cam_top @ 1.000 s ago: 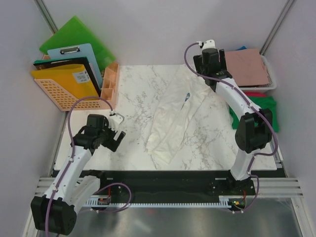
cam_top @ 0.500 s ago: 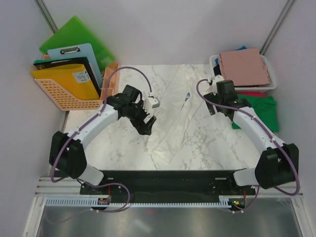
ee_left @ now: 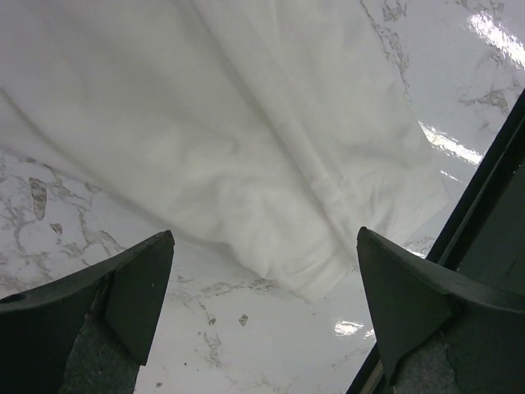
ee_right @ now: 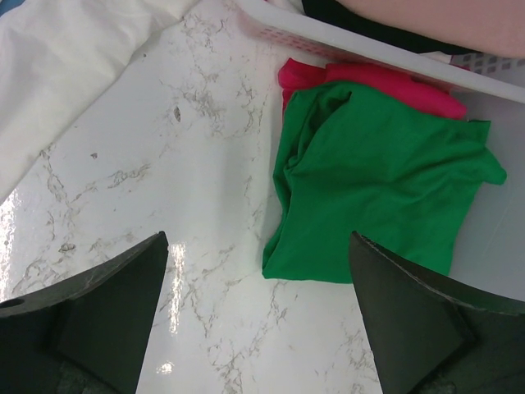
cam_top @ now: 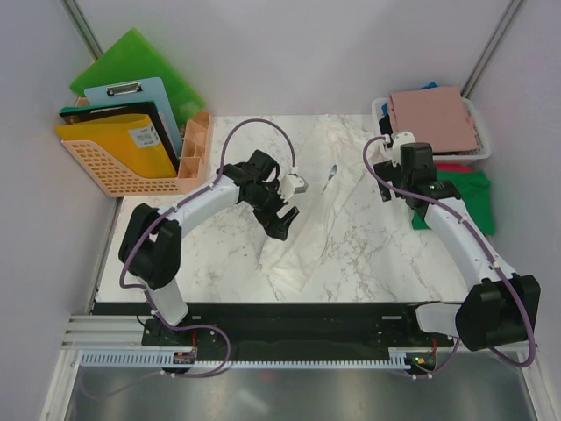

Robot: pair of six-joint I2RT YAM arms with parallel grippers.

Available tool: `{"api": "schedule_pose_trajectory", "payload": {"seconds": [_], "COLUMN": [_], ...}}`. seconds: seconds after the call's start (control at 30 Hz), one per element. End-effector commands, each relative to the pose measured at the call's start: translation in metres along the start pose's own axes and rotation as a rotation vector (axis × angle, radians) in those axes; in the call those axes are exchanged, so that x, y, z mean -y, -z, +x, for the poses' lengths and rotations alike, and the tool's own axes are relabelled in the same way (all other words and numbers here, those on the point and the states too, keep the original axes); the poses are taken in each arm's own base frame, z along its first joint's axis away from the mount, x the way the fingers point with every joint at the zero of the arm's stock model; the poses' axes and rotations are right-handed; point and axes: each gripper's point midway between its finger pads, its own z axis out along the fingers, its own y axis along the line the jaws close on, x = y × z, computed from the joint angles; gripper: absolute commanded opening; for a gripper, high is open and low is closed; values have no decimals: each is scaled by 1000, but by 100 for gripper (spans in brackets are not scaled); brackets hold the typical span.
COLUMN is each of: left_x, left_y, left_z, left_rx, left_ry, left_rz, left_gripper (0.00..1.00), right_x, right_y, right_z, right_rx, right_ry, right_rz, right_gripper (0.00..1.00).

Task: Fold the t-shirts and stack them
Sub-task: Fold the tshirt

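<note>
Glossy marble-look table [ee_right: 205, 164]; soft matt cloth white t-shirt [ee_left: 246, 123]; smooth plastic basket [ee_right: 344, 37]

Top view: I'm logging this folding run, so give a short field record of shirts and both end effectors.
white t-shirt: unfolded, mid-table
green t-shirt: folded, near the basket
red t-shirt: between green t-shirt and basket
pink t-shirt: flat atop basket
left end effector: open, empty, above white t-shirt's near end
right end effector: open, empty, above bare marble

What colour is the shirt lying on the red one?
Green. The t-shirt shows best in the right wrist view.
</note>
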Motion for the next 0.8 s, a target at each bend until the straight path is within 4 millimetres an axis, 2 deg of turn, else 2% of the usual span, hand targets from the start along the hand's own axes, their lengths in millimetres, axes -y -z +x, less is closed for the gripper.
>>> {"api": "schedule_pose_trajectory", "payload": {"seconds": [0.0,0.1,0.23,0.4,0.5,0.77], "left_x": [4,-1,-10,-10,-11,6], "left_y": [-7,-14,-12,-9,-4,-9], "left_z": [-21,-1,20,39,45,45], "left_rx": [42,-17,-65,-109,-123,-138], "left_ry": [-1,25,42,70,73,142], "left_rz": [21,-12,-100,-133,-159,-64], "left_gripper": [100,100,100,100,100,100], "right_x": [-3,-2,-4,-9,-9,-6], "right_y": [-4,-4,-4,-7,-7,-10], "right_z": [4,3,1,1,2,5], "right_rx": [1,9,14,13,13,7], "right_ry": [-30,-25,-25,-39,-33,-29], "right_rz": [-15,-15,-28,-52,-54,-25], "right_gripper": [98,98,98,98,98,98]}}
